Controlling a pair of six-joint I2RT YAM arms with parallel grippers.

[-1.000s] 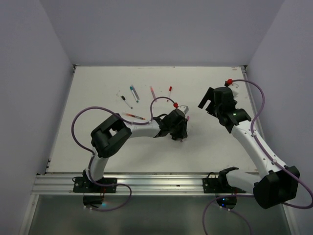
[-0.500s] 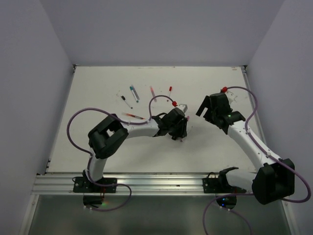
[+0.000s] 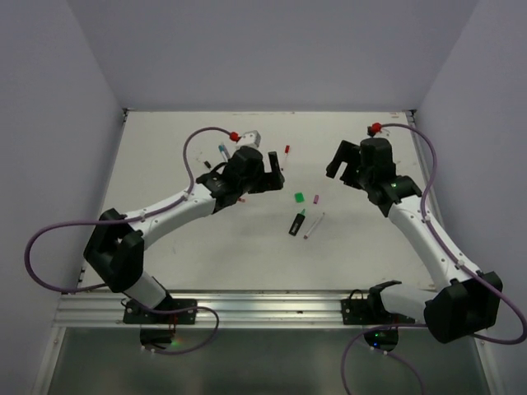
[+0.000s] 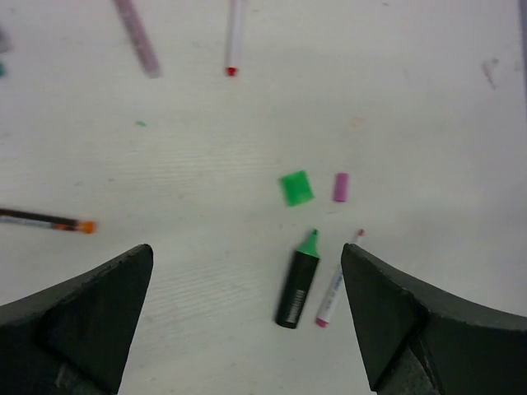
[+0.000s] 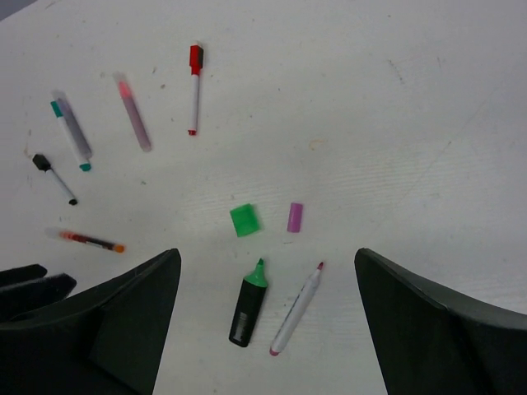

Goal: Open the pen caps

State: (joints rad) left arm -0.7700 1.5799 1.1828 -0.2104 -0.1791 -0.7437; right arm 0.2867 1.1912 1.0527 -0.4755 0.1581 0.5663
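Left gripper (image 4: pixel 247 255) and right gripper (image 5: pixel 268 257) gape empty. Wide green plastic cap (image 5: pixel 244 220) and small magenta cap (image 5: pixel 295 217) lie loose, seemingly nearer the white table's (image 5: pixel 412 123) right edge.

My left arm reaches out toward one o'clock, and my left gripper (image 4: pixel 247 251) hangs with its jaws spread wide. My right arm leans toward eleven o'clock, my right gripper (image 5: pixel 268 253) gaping just as wide.

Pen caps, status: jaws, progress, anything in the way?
Left gripper and right gripper open, empty. Green cap, pink cap off, loose near highlighter and whitish pen. Red pen capped. Nothing blocking.
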